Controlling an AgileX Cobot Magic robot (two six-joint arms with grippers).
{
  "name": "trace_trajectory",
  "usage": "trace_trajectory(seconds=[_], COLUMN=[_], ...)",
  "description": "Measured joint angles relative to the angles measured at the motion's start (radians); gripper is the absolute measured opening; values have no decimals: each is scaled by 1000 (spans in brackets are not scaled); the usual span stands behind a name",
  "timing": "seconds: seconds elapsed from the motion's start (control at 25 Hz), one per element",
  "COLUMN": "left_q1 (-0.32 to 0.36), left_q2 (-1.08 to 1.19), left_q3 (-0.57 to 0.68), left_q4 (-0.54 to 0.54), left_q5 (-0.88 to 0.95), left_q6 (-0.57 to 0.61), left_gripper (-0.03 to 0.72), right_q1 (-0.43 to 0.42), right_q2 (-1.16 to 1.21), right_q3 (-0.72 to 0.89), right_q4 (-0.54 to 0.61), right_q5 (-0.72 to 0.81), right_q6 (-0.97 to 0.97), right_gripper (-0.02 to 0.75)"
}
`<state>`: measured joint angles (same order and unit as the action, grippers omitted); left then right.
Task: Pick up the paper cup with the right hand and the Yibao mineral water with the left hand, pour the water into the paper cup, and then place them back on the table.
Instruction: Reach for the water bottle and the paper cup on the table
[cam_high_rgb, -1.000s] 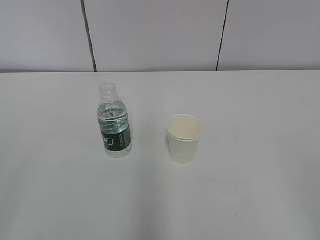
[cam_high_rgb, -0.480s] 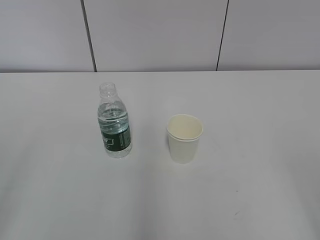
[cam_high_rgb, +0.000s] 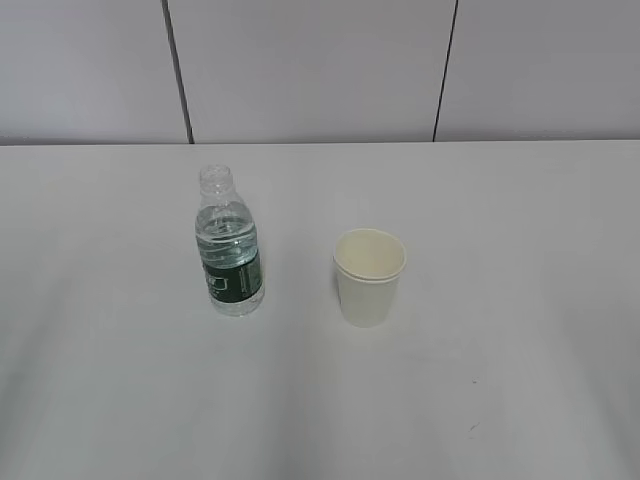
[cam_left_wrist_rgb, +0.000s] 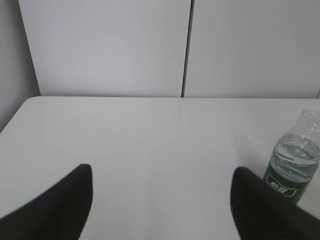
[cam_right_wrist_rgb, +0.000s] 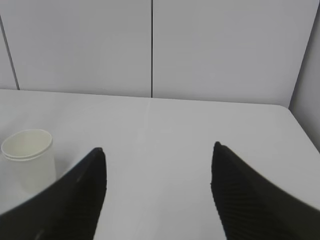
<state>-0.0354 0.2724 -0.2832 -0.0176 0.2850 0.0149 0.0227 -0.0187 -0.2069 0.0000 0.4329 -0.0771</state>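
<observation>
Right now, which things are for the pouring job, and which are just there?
For the job:
Yibao mineral water
water inside it
paper cup
left claw
right claw
table

Just there:
grey wall panels

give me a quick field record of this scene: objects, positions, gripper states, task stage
bottle: Yibao mineral water, upright, uncapped, partly full, left of the cup
cup: paper cup, upright on the table, apart from the bottle
left gripper: left hand, open, empty, bottle off to its right
right gripper: right hand, open, empty, cup off to its left
stage: nothing grasped, nothing poured yet
</observation>
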Motion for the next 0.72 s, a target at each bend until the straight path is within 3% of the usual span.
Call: trace_trajectory(seconds=[0.2, 0.72], left_q1=[0, 0], left_q2=[106, 425], left_q3=[8, 99], left_q4=[6, 38], left_q5=[-125, -505], left_q6=[0, 0], left_gripper=[521, 505], right_q1=[0, 0], right_q2=[120, 714], right_q3=[6, 86], right_q4=[0, -34], right_q5=[-98, -651], right_q6=[0, -16], right_gripper=[519, 519])
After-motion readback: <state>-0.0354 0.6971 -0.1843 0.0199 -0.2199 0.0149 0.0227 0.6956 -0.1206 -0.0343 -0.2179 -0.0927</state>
